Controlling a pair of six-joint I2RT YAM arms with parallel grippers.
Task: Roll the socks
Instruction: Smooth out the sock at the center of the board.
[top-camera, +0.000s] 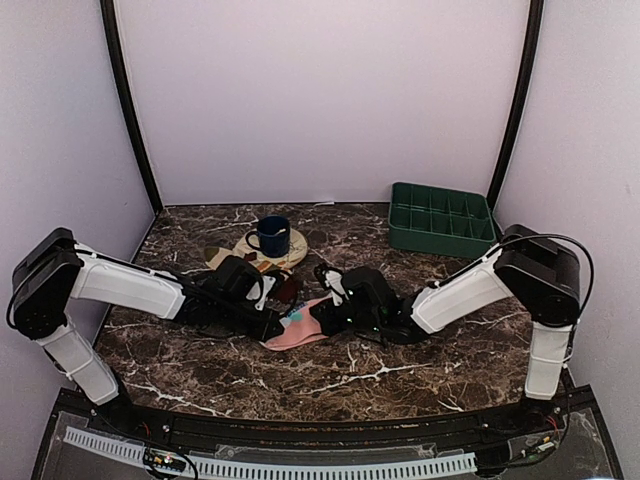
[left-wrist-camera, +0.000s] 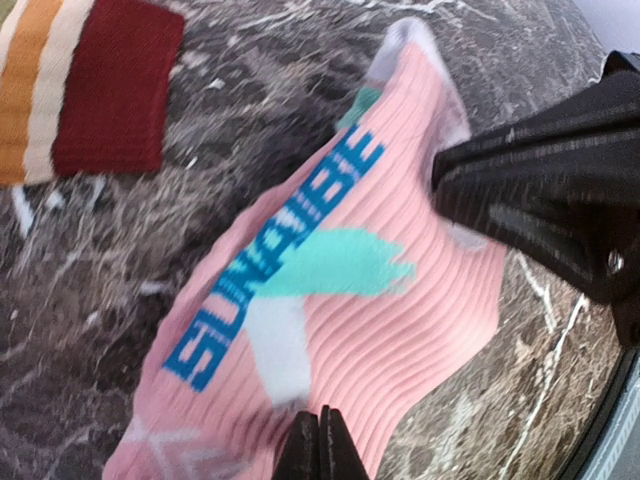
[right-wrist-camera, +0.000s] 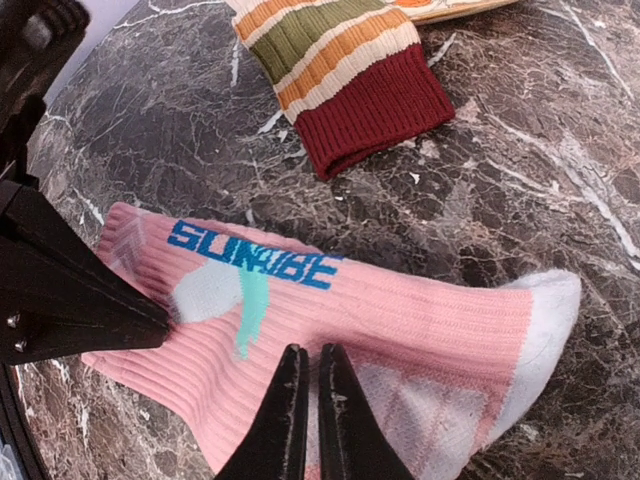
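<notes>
The pink sock (top-camera: 298, 331) with blue lettering and mint patches lies flat on the marble table (top-camera: 340, 380), between both arms. My left gripper (left-wrist-camera: 320, 440) is shut, pinching the sock's fabric at its near edge; ripples in the knit run toward the tips. My right gripper (right-wrist-camera: 305, 395) is shut on the same sock (right-wrist-camera: 400, 320) near the foot, with a sliver of fabric between the fingers. Each gripper shows in the other's view, pressed against the sock's opposite edge. The striped sock (right-wrist-camera: 340, 70) with its maroon end lies just beyond, untouched.
A blue mug (top-camera: 270, 236) stands on a round tan coaster (top-camera: 292, 252) behind the socks. A green compartment tray (top-camera: 442, 217) sits at the back right. Purple walls close in the table on three sides.
</notes>
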